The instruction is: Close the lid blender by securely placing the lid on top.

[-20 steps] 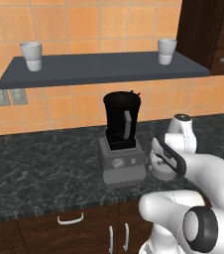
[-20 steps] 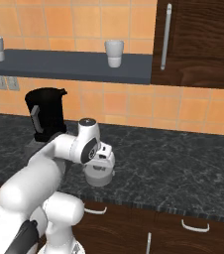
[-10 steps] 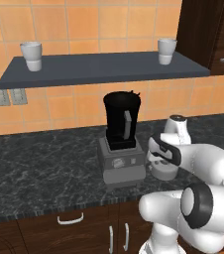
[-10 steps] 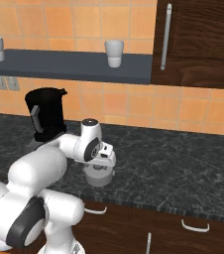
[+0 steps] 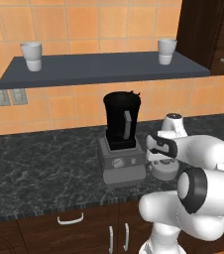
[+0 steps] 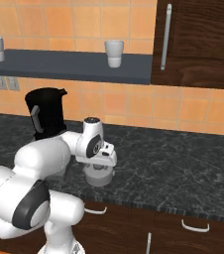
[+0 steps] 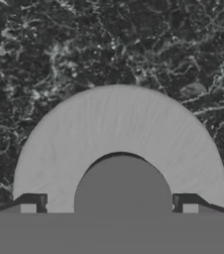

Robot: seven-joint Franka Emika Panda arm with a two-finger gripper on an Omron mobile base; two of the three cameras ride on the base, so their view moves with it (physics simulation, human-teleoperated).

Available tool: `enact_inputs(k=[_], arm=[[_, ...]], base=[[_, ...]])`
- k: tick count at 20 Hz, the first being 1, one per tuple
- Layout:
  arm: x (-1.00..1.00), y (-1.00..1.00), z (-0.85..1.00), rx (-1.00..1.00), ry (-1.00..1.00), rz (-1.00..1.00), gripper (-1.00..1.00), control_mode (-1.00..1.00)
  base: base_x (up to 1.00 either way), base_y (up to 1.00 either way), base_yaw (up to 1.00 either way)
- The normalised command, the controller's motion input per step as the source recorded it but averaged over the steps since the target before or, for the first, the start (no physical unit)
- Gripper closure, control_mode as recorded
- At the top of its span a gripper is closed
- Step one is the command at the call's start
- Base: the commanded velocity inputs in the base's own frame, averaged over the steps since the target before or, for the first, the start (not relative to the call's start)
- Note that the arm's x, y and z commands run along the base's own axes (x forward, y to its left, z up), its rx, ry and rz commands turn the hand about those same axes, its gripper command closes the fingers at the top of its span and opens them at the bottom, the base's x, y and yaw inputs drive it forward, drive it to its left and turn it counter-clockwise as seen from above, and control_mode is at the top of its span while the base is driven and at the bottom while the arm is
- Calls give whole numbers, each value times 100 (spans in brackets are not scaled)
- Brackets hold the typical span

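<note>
The blender [image 5: 120, 125] is a black tapered jar with a grey handle strip on a boxy grey base; its mouth stands uncovered. It also shows at the left of the right base view [image 6: 46, 115]. The lid [image 5: 164, 171], a round grey disc, lies flat on the dark counter just right of the blender base. My gripper [image 5: 162, 159] hangs directly over the lid [image 6: 99, 177], pointing straight down. In the hand view the lid [image 7: 119, 124] is very close, and my gripper [image 7: 109, 206] is open, its fingertips [image 7: 34, 204] straddling the raised knob without touching it.
A dark wall shelf [image 5: 104, 68] above the blender carries two white cups [image 5: 32, 55] [image 5: 167, 50]. A dark wood cabinet with a long handle [image 6: 166, 37] rises at the right. A wall outlet [image 5: 2, 94] sits at the left. The counter's front edge [image 6: 148, 208] lies close in front of the lid.
My hand has sunk slightly toward the lid and the arm's elbow has swung away from the cameras. Lid and blender stay where they were.
</note>
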Motion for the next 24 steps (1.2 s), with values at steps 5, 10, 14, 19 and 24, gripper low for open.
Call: enact_inputs(k=[5, 10, 14, 19, 24], arm=[[-23, 0, -12, 0, -1, 0, 100, -100], [-29, 0, 35, 0, -3, 0, 100, -100], [-21, 3, 100, 0, -13, -1, 100, -100], [-12, 30, 100, 0, -13, 0, 100, -100], [-54, 14, 59, 0, -25, -1, 100, -100]], base=[[0, 0, 0], [0, 0, 0], [0, 0, 0], [0, 0, 0], [0, 0, 0]])
